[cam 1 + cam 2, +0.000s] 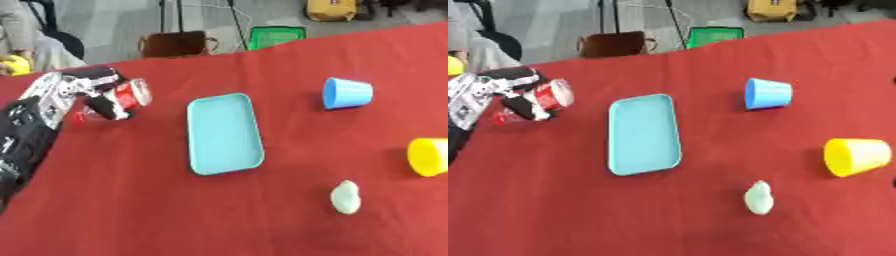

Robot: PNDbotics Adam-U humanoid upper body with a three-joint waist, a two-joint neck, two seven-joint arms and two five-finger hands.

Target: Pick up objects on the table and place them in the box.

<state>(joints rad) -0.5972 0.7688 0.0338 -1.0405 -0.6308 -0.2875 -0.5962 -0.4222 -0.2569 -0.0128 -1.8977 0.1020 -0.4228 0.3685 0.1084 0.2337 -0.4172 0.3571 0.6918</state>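
The left hand (87, 92) has its fingers curled round a clear bottle with a red label (129, 95), holding it on its side to the left of the light blue tray (224, 133), which lies bare on the red counter (131, 200). Right of the tray a blue cup (346, 93) lies tipped over; further right lies a yellow cup (856, 156). A small pale lump (346, 197) sits below the tray's right side.
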